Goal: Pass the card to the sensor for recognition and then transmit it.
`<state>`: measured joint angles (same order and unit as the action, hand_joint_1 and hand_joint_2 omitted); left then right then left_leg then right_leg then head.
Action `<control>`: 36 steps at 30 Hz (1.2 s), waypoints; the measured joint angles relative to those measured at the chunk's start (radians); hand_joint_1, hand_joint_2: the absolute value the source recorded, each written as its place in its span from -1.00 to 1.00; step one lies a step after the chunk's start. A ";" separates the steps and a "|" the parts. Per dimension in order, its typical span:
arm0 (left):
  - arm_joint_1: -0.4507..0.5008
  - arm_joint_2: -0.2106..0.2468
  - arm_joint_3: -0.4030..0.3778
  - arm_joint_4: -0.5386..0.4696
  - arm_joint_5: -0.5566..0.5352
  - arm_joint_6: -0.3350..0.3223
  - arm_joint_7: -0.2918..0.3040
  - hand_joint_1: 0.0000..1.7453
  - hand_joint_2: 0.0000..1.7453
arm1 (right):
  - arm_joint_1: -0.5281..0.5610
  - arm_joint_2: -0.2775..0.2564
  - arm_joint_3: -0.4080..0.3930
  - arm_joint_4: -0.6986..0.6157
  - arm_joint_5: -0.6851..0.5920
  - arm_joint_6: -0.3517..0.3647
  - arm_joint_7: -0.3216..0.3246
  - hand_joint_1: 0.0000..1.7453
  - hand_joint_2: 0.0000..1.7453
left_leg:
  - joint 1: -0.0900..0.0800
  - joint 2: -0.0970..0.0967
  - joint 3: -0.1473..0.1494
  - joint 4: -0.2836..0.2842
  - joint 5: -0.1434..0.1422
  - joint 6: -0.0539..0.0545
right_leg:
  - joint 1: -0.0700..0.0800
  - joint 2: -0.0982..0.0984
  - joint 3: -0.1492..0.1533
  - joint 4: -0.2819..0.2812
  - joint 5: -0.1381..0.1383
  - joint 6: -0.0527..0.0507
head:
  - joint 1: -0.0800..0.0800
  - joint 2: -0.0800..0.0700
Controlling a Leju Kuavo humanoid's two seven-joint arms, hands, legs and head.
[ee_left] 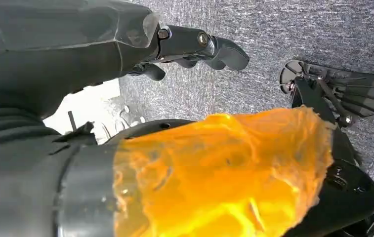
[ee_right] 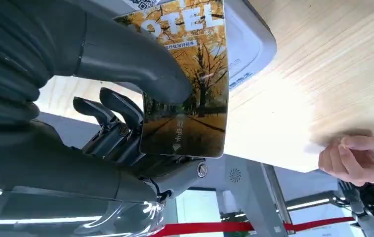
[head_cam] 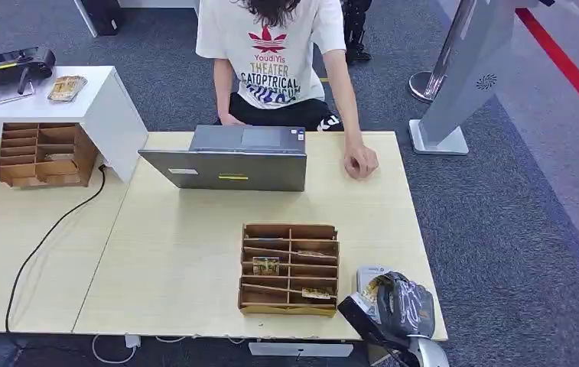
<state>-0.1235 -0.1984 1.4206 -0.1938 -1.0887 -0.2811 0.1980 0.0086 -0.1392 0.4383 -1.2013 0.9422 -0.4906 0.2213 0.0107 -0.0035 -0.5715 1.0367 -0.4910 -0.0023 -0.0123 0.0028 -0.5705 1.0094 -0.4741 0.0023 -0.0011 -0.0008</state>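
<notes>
My right hand [head_cam: 399,306] is at the near right corner of the table [head_cam: 187,260]. It pinches a hotel card [ee_right: 189,84], printed with autumn trees, between thumb [ee_right: 125,59] and fingers [ee_right: 115,106]. The card [head_cam: 370,289] stands just above the white sensor [head_cam: 368,272], whose rounded case [ee_right: 249,44] shows behind it. I cannot tell whether card and sensor touch. A wooden card box [head_cam: 290,267] with a few cards lies left of the sensor. My left hand [ee_left: 194,47] hangs over grey carpet and holds nothing.
A person sits across the table behind a laptop [head_cam: 232,160], one hand [head_cam: 361,162] resting at the far right of the table. A second wooden box [head_cam: 41,153], a white cabinet [head_cam: 87,99] and a black cable [head_cam: 49,229] are at the left. A grey stand [head_cam: 462,76] rises at the right.
</notes>
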 joint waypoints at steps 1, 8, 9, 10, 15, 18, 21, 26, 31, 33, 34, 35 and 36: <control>0.000 0.000 0.000 0.000 0.000 0.000 0.000 -1.00 -1.00 | -0.001 0.000 0.000 0.000 0.000 0.000 0.000 1.00 1.00 | 0.000 0.000 0.000 0.000 0.000 0.000 | 0.000 0.000 0.000 0.000 0.000 0.000 | 0.000 0.000; 0.000 0.000 0.000 0.000 0.001 0.000 0.000 -1.00 -1.00 | -0.001 0.002 0.000 0.002 0.000 0.001 0.000 1.00 1.00 | 0.000 0.000 0.000 0.000 0.000 0.000 | 0.000 0.000 0.000 0.000 0.000 0.000 | 0.000 0.000; 0.000 0.000 0.000 0.000 0.002 0.000 0.000 -1.00 -1.00 | -0.002 0.002 0.000 0.002 0.000 0.001 0.000 1.00 1.00 | 0.000 0.000 0.000 0.000 0.000 0.000 | 0.000 0.000 0.000 0.000 0.000 0.000 | 0.000 0.000; 0.000 0.000 0.000 0.000 0.003 0.000 0.000 -1.00 -1.00 | -0.002 0.002 0.000 0.002 0.000 0.001 0.000 1.00 1.00 | 0.000 0.000 0.000 0.000 0.000 0.000 | 0.000 0.000 0.000 0.000 0.000 0.000 | 0.000 0.000; 0.000 0.000 0.000 0.000 0.003 0.000 0.000 -1.00 -1.00 | -0.002 0.002 0.000 0.003 0.000 0.001 0.000 1.00 1.00 | 0.000 0.000 0.000 0.000 0.000 0.000 | 0.000 0.000 0.000 0.000 0.000 0.000 | 0.000 0.000; 0.000 0.000 0.000 0.000 0.003 0.000 0.000 -1.00 -1.00 | -0.003 0.003 0.000 0.005 0.001 0.003 0.000 1.00 1.00 | 0.000 0.000 0.001 0.000 0.000 0.000 | 0.000 0.000 0.000 0.000 0.000 0.000 | 0.000 0.000; 0.000 0.000 0.000 0.000 0.004 0.000 0.000 -1.00 -1.00 | -0.003 0.004 0.000 0.005 0.001 0.003 0.000 1.00 1.00 | 0.000 0.000 0.001 0.000 0.000 0.000 | 0.000 0.000 0.001 0.000 0.000 0.000 | 0.000 0.000; 0.000 0.000 0.000 0.000 0.004 0.000 0.000 -1.00 -1.00 | -0.004 0.005 0.000 0.006 0.001 0.003 0.000 1.00 1.00 | 0.000 0.000 0.001 0.000 0.000 0.000 | 0.000 0.000 0.001 0.000 0.000 0.000 | 0.000 0.000; 0.000 0.000 0.000 0.000 0.003 0.000 0.000 -1.00 -1.00 | -0.005 0.006 0.000 0.008 0.001 0.004 0.000 1.00 1.00 | 0.000 0.000 0.001 0.000 0.000 0.000 | 0.000 0.000 0.001 0.000 0.000 0.000 | 0.000 0.000; 0.000 0.000 0.000 0.000 0.003 0.000 0.000 -1.00 -1.00 | -0.007 0.007 0.000 0.010 0.001 0.005 0.000 1.00 1.00 | 0.000 0.000 0.002 0.000 0.000 0.000 | 0.000 0.000 0.001 0.000 0.000 0.000 | 0.000 0.000; 0.000 0.000 0.000 0.000 0.003 0.000 0.000 -1.00 -1.00 | -0.007 0.007 0.000 0.010 0.001 0.006 0.000 1.00 1.00 | 0.000 0.000 0.002 0.000 0.000 0.000 | 0.000 0.000 0.001 0.000 0.000 0.000 | 0.000 0.000; 0.000 0.000 0.000 0.000 0.003 0.000 0.000 -1.00 -1.00 | -0.008 0.008 0.000 0.011 0.001 0.006 0.000 1.00 1.00 | 0.000 0.000 0.002 0.000 0.000 0.000 | 0.000 0.000 0.001 0.000 0.000 0.000 | 0.000 0.000; 0.000 0.000 0.000 0.000 0.003 0.000 0.001 -1.00 -1.00 | -0.008 0.008 0.000 0.013 0.001 0.006 0.000 1.00 1.00 | 0.000 0.000 0.002 0.000 0.000 0.000 | 0.000 0.000 0.001 0.000 0.000 0.000 | 0.000 0.000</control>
<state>-0.1235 -0.1984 1.4206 -0.1938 -1.0853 -0.2811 0.1991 0.0001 -0.1316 0.4383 -1.1887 0.9434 -0.4849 0.2209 0.0108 -0.0034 -0.5699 1.0367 -0.4910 -0.0023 -0.0123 0.0031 -0.5692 1.0094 -0.4740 0.0024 -0.0011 -0.0008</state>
